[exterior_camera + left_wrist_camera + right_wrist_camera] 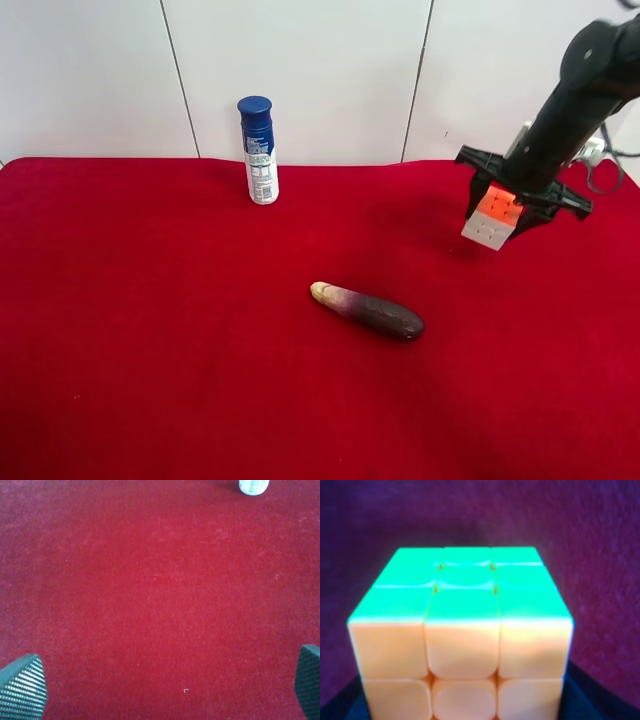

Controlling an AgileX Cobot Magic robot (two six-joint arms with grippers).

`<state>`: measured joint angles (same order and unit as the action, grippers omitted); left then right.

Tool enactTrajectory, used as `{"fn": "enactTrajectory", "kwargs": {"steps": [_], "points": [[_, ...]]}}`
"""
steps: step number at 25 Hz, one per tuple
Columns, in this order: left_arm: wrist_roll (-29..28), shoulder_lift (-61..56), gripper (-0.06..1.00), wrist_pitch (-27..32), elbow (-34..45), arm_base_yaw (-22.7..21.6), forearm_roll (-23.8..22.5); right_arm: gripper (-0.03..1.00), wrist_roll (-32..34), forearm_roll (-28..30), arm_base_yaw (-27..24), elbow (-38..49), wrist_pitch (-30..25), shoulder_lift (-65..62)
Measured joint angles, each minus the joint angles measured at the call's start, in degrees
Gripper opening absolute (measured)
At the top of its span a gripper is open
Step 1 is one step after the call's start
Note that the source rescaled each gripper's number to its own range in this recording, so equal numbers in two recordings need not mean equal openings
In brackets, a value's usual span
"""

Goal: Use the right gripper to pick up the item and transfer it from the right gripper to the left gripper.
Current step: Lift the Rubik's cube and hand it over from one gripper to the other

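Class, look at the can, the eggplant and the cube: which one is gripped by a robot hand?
The puzzle cube, clamped in the right hand; the blue-capped can stands and the eggplant lies untouched on the red cloth.

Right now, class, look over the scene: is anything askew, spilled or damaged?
Nothing is spilled or damaged. The puzzle cube hangs tilted, but only because the right end effector grips it. The can stands upright; the eggplant lies on the cloth.

Green-and-orange puzzle cube [462, 630] above purplish cloth [600, 540]
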<state>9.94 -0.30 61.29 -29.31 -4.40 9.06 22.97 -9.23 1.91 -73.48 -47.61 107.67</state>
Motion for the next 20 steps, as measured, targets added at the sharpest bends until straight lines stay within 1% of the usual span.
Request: {"fn": "enactTrajectory", "kwargs": {"steps": [9, 11, 14, 20], "points": [[0.0, 0.0, 1.0, 0.0, 0.0, 0.0, 0.0, 0.0, -17.5, 0.0, 0.0, 0.0, -5.9, -8.02], [0.0, 0.0, 1.0, 0.0, 0.0, 0.0, 0.0, 0.0, -20.24, 0.0, 0.42, 0.0, -6.92, -9.45], [0.0, 0.0, 1.0, 0.0, 0.0, 0.0, 0.0, 0.0, -23.43, 0.0, 2.55, 0.0, -7.57, -11.34], [0.0, 0.0, 1.0, 0.0, 0.0, 0.0, 0.0, 0.0, -30.28, 0.0, 10.39, 0.0, -8.75, -12.28]]}}
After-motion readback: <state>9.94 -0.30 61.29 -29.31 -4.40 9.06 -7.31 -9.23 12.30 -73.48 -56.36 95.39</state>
